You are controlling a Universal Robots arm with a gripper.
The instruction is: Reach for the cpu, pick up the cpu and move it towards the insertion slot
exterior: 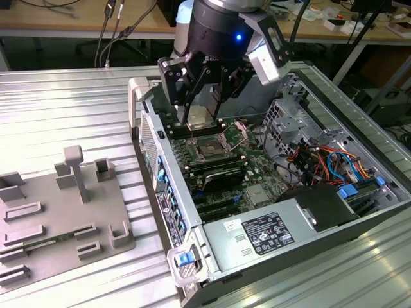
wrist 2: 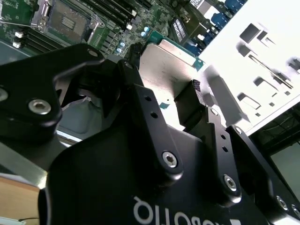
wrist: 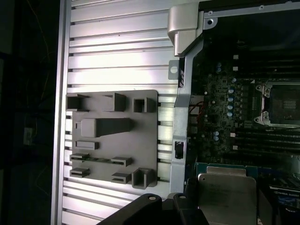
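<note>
I see a ribbed aluminium table. On it sits an open computer case, on the exterior view's right. Grey plastic tray lies on the left, a green memory stick in one recess.

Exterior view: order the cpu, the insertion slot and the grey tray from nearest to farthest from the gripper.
1. cpu: held between the fingers of the gripper.
2. insertion slot: on the board below it.
3. grey tray: outside the case, at the exterior view's left.
</note>
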